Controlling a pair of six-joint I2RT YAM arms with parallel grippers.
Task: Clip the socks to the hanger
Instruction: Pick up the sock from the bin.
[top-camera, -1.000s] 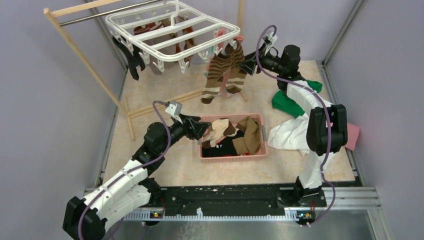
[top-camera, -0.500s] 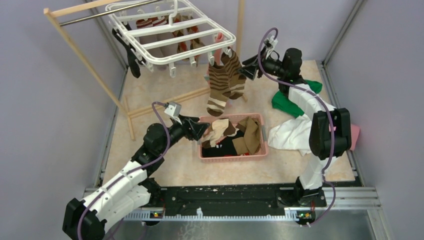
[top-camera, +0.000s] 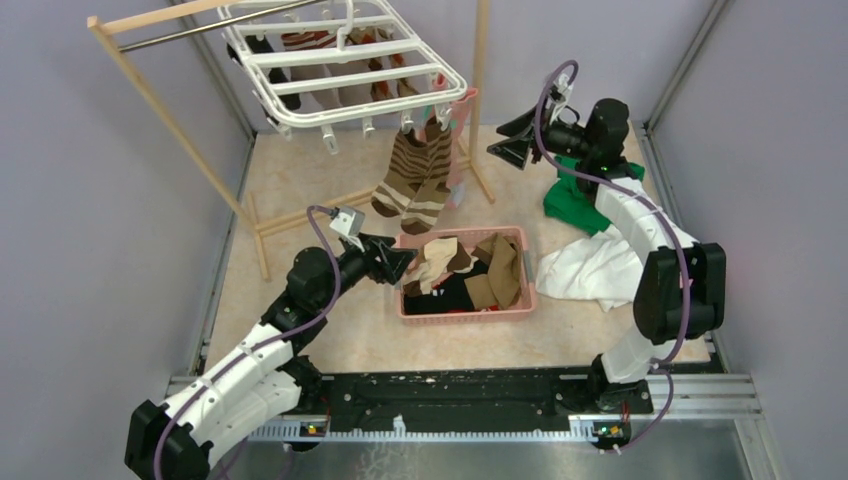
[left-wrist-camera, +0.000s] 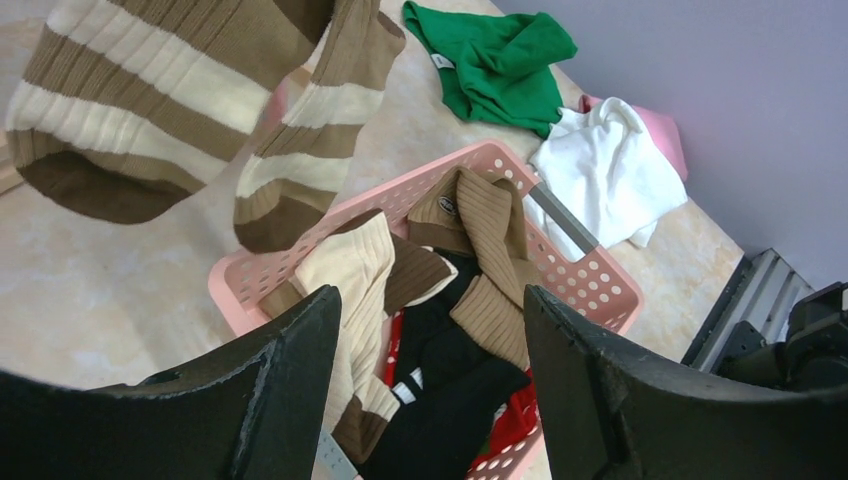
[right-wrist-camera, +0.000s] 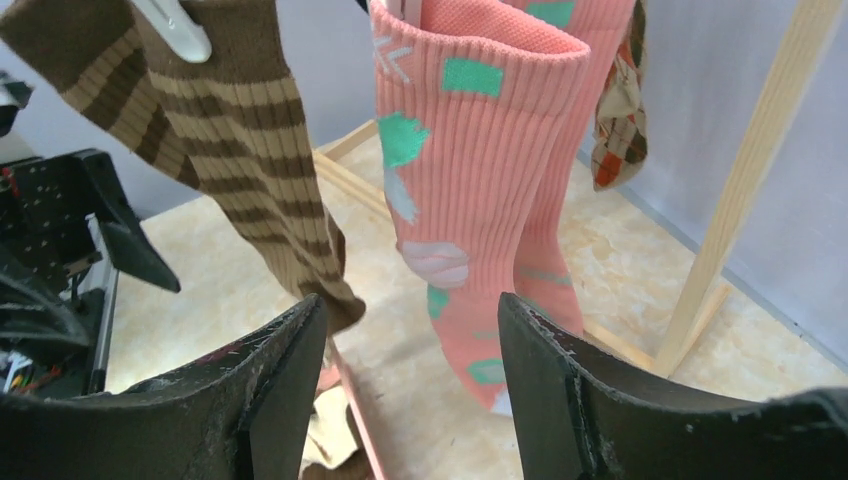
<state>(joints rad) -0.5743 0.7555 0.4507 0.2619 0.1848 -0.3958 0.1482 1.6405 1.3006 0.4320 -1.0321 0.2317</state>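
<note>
While L & R jaws gape empty, 2 striped socks (top-camera: 405, 175) hang off 1 hanger (top-camera: 350, 78).

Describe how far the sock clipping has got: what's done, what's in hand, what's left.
Done: striped socks and a pink sock hang from the hanger, with more under its far side. In hand: nothing; the left pincer is open at the basket edge, the right pincer open beside the hung socks. Left: brown, beige and black socks in the basket.

Both arms (top-camera: 247, 360) have white links, black joints, purple cables (top-camera: 316, 222), black grippers (top-camera: 402, 264).
</note>
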